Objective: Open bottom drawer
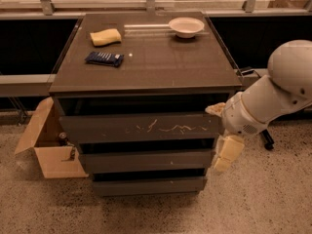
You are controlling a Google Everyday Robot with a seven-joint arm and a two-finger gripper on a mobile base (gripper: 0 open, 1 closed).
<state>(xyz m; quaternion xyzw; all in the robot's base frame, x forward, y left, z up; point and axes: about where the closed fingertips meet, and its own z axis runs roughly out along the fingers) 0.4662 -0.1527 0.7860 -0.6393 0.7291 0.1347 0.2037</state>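
Jaws first: they stand spread wide, two cream pieces well apart with nothing pinched between them. The gripper (pixel 215 139) sits at the right side of the frame, just off the right front corner of the desk (pixel 161 65). Its upper piece pokes left, level with the upper edge of the scratched top drawer (pixel 141 127). The lower piece hangs downward beside the right end of the plain middle drawer (pixel 146 160); whether either one is touching the fronts, I cannot tell. Behind them the thick white arm (pixel 273 99) slants up to the right and ends in a big rounded joint at the frame's edge. The bottom drawer (pixel 148 185) lies low in the centre of the frame, just below the level of the lower piece, with its slim flat front close to the speckled floor (pixel 263 199). Up on the desk, a yellow sponge (pixel 106 36) lies upper left with a dark blue packet (pixel 104 58) just in front of it, and a white bowl (pixel 185 27) sits near the back edge. An open cardboard box (pixel 46 147) stands on the floor at the left.
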